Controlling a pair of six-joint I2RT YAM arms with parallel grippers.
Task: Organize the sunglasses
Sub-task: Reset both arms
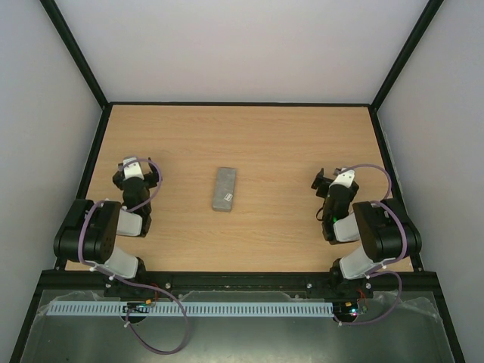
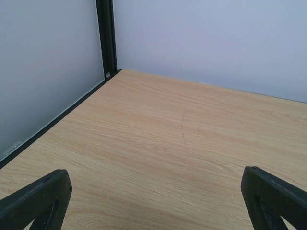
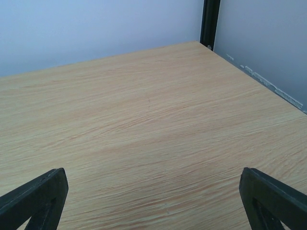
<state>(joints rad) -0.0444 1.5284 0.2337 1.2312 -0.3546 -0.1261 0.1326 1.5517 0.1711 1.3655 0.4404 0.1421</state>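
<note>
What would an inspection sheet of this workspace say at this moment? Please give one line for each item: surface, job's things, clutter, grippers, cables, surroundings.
Surface: light wooden table, bare in both wrist views.
Job's things: sunglasses, nothing seen in any view.
Clutter: one grey case, appears closed, lying flat near the middle between the two arms.
Grippers: left gripper open, holding nothing; right gripper open, holding nothing; both above bare wood.
Cables: purple cables loop along each arm and down to the bases; none lies across the case.
Surroundings: black frame posts at the corners and pale walls on three sides.
</note>
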